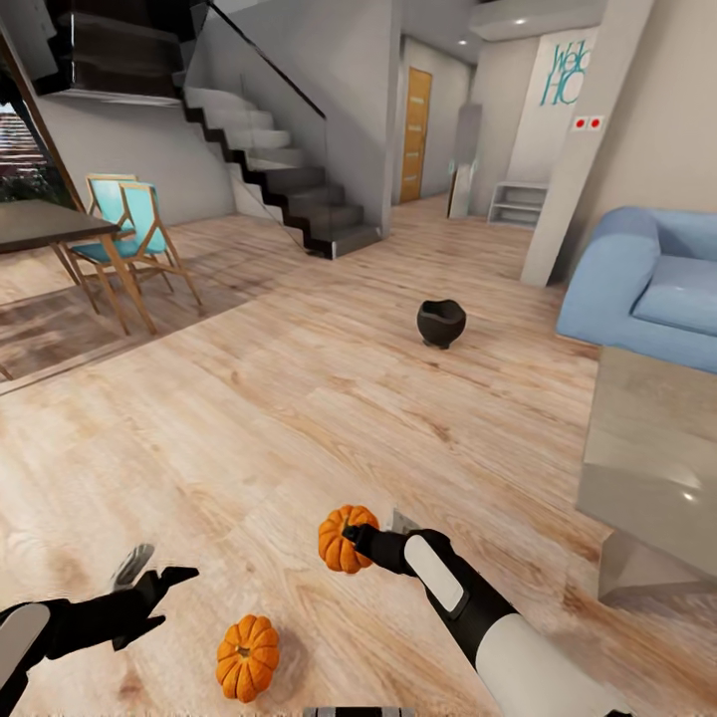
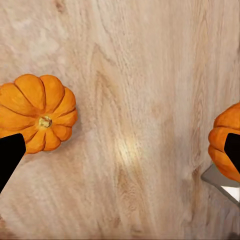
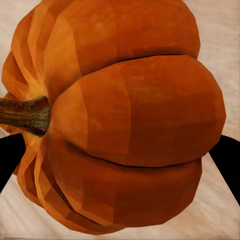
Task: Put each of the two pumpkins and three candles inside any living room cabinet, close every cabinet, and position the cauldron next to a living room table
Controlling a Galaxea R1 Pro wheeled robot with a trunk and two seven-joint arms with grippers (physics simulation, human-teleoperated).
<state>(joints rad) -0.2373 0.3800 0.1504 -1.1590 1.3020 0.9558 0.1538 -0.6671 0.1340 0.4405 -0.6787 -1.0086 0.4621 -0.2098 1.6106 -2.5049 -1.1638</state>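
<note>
First pumpkin in my right gripper, everything else in the job still ahead.

Nearest me at about 7 o'clock, the second pumpkin [image 1: 247,656] sits loose on the plank floor [image 1: 299,418], with my left gripper [image 1: 149,588] beside it at 8 o'clock, spread wide and holding nothing. Just past it, my right gripper [image 1: 351,539] has its fingers closed on the first pumpkin [image 1: 344,538], stem turned sideways. The grey table [image 1: 657,468] lies at 3 o'clock. Farther off at 12 o'clock the cauldron [image 1: 440,323] stands well apart from that table, so I judge it unplaced.
</note>
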